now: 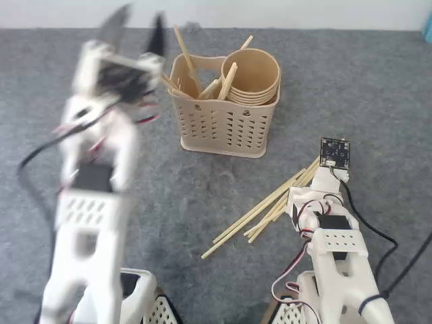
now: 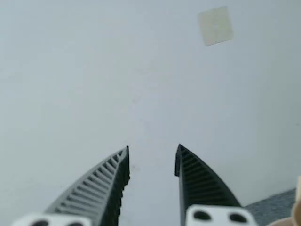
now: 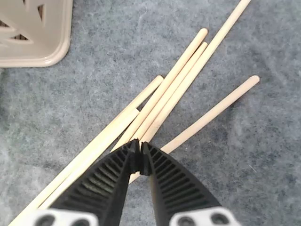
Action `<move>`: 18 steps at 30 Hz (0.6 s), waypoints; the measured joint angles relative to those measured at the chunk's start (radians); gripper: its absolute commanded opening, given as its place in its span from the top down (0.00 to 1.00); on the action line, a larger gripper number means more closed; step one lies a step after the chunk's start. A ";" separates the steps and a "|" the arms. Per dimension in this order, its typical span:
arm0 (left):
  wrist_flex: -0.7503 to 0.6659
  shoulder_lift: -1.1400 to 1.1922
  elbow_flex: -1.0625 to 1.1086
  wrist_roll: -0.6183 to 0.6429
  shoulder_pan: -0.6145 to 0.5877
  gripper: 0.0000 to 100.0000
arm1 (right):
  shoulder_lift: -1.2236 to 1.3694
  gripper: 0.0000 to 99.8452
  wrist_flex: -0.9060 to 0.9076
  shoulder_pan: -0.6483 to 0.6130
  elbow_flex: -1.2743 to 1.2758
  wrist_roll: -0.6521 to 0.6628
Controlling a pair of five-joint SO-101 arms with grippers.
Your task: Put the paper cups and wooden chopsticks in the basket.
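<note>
Your right tool [image 3: 140,157] is clenched, its tips pressed together right over the loose chopsticks [image 3: 187,80]. These lie fanned on the tabletop [image 1: 378,88] near the basket [image 1: 223,128]. No stick shows between the jaws, so I judge that it holds nothing. Its place makes sense: it sits low over the spot where the sticks converge, and a pinch there could take one. You would need to part the jaws first.

Your left tool [image 1: 142,20] is released and empty. It is raised beside the basket and aimed at the wall [image 2: 141,70], which keeps it clear of the rim.

The paper cups [image 1: 253,74] are nested inside the basket, and several chopsticks [image 1: 183,47] lean upright in it beside them. The cups look done to me, and the loose sticks are what remains.
</note>
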 measured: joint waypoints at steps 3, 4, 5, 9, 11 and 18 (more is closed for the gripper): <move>0.147 -0.215 0.061 0.000 -0.054 0.85 | 0.000 0.98 0.000 0.000 0.000 0.000; 0.192 -0.288 0.087 0.000 -0.061 0.85 | 0.000 0.98 0.000 0.000 0.000 0.000; 0.230 -0.353 0.112 0.000 -0.074 0.85 | 0.000 0.99 0.000 0.000 0.000 0.000; 0.339 -0.560 0.222 0.000 -0.150 0.85 | 0.000 0.99 0.000 0.000 0.000 0.000; 0.364 -0.591 0.296 0.000 -0.193 0.87 | 0.000 0.99 0.000 0.000 0.000 0.000; 0.367 -0.531 0.611 0.069 -0.233 0.90 | 0.000 0.98 0.103 0.048 -0.021 -0.106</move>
